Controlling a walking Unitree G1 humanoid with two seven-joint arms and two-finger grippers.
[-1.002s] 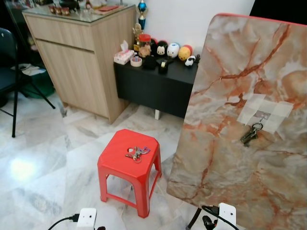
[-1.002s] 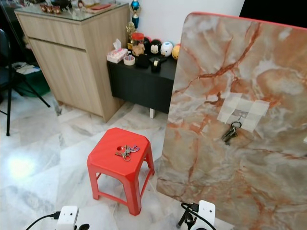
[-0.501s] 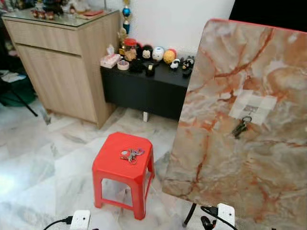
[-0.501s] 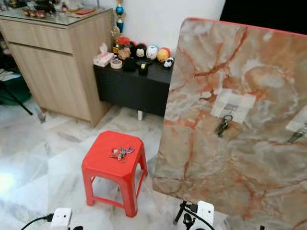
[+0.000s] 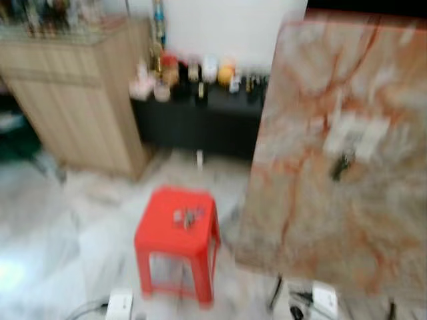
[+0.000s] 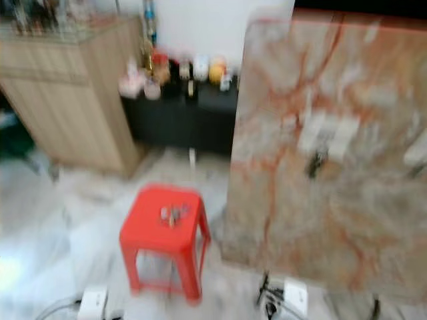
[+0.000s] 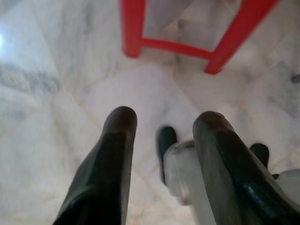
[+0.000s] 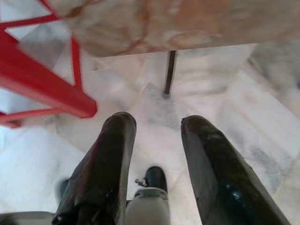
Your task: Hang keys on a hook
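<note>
The robot is walking, not yet reaching.

Against half a second ago the head views are now blurred and shifted, so the camera moved; the small metal key bunch [image 5: 187,217] still lies on the red plastic stool [image 5: 177,243]. Beside the stool, both arms hang low: left gripper [image 7: 164,126] and right gripper [image 8: 154,124] have their fingers spread and hold nothing.

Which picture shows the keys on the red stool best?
The left eye view: the keys lie blurry on top of the red stool. The right eye view shows them the same, just as blurred. The wrist views catch the stool's legs on the floor, past each open claw.
</note>
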